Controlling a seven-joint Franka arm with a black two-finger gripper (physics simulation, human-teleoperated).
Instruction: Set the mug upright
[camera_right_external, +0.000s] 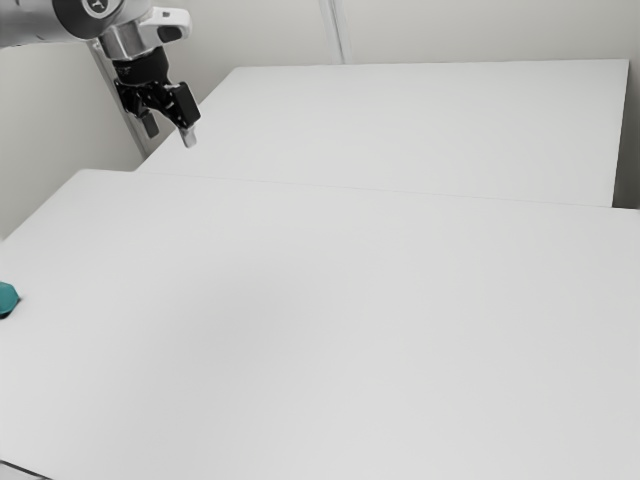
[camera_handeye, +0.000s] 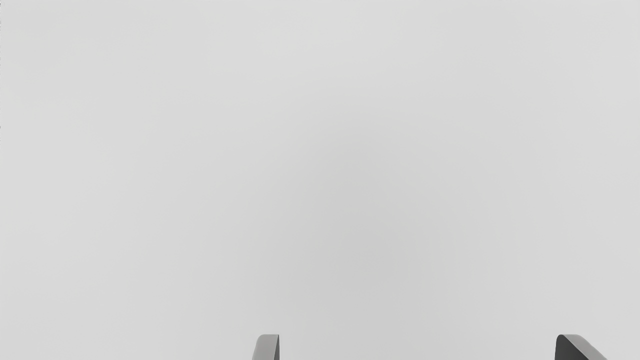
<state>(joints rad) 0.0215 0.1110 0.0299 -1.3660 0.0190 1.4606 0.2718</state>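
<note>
Holding the fingers (camera_right_external: 188, 138) wide, nothing between them, tips hanging in the air above a white surface. Teal thing (camera_right_external: 9, 298) is sitting on the white bench (camera_right_external: 330, 330), well apart from the fingers and nearer the exterior camera, running off the exterior view's left edge. I'm reading it as the mug, but too little is showing to confirm that or its pose. Another white surface (camera_right_external: 430, 125) is extending beyond the bench.

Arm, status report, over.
Black two-finger gripper open, raised, holding nothing. Teal angular object cut off at exterior view's left edge; can't confirm it's the mug. No obstruction seen at the gripper.
</note>
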